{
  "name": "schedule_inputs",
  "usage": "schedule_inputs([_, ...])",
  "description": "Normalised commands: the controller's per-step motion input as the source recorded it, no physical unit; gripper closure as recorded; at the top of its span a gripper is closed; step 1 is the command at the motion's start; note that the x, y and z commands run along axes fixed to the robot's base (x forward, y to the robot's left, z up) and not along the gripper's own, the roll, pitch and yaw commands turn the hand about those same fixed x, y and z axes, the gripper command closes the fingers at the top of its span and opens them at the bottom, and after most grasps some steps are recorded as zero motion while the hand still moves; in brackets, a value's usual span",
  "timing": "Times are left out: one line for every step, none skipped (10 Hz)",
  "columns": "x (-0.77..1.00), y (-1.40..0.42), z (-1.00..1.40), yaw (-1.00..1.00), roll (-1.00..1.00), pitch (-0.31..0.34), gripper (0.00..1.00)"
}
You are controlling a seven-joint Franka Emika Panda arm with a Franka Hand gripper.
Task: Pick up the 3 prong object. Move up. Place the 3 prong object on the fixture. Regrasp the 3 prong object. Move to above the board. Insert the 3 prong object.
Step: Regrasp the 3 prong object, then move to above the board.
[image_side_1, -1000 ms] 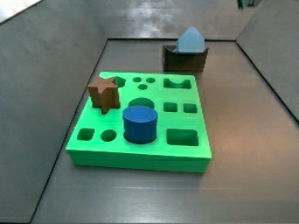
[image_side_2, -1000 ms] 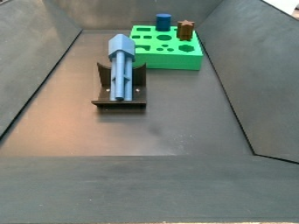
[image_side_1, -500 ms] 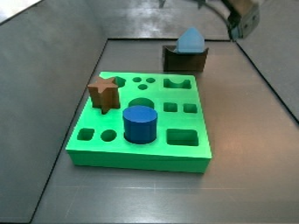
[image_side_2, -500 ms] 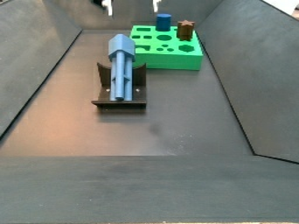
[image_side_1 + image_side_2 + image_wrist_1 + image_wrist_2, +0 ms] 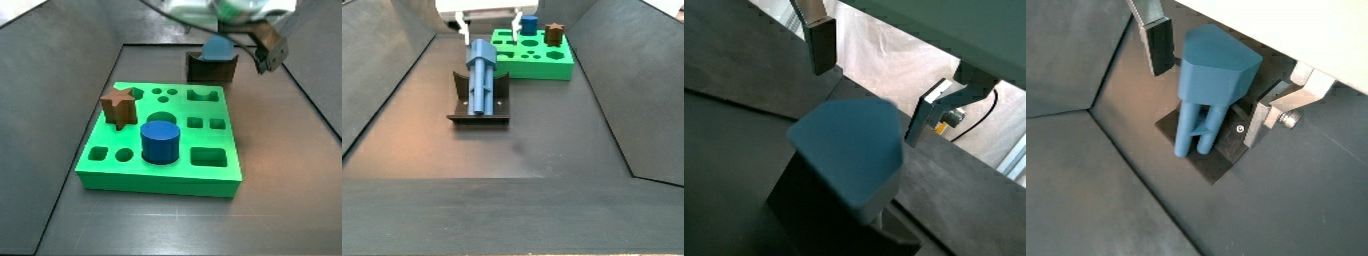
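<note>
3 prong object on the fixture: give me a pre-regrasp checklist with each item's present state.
1. The light grey-blue plastic 3 prong object rests on the dark brown blocky fixture: ok.
2. The end effector is open, with its silver plate fingers on either side of the piece's body: ok.
3. Finger pads touching the piece: not ok; gaps show on both sides in both wrist views.
4. End effector low enough to grip the body: cannot tell.
5. Bright green square board has free holes for insertion: ok. The dark blue cylinder and brown star-shaped peg fill two.
</note>
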Motion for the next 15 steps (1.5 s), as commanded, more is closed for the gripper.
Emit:
schedule_inputs([0.53,-0.04,-0.85,0.08,0.13,0.033,0.00])
schedule_inputs([0.49,-0.04,-0.67,0.08,0.13,0.042,0.00])
schedule_inputs([0.47,-0.05,-0.54,0.08,0.13,0.048,0.00])
schedule_inputs([0.43,-0.05,-0.38,0.09,0.14,0.054,0.00])
schedule_inputs([0.41,-0.05,-0.26,0.09,0.15,0.058,0.00])
schedule_inputs([0.39,-0.05,-0.18,0.10,0.15,0.061,0.00])
schedule_inputs([0.36,-0.05,-0.05,0.10,0.16,0.065,0.00])
schedule_inputs([0.32,-0.05,-0.03,0.09,0.16,0.071,0.00])
schedule_inputs([0.00,0.00,0.00,0.00,0.00,0.000,1.00])
schedule_inputs([0.09,-0.02,1.00,-0.03,0.04,0.184,1.00])
schedule_inputs([0.09,-0.02,1.00,-0.02,0.03,0.188,1.00])
schedule_inputs([0.08,-0.02,1.00,0.01,0.01,0.200,1.00])
schedule_inputs([0.08,-0.02,1.00,0.07,-0.01,0.200,1.00])
schedule_inputs([0.08,-0.02,1.00,0.09,-0.02,0.197,1.00])
schedule_inputs([0.08,-0.02,1.00,0.12,-0.01,0.173,1.00])
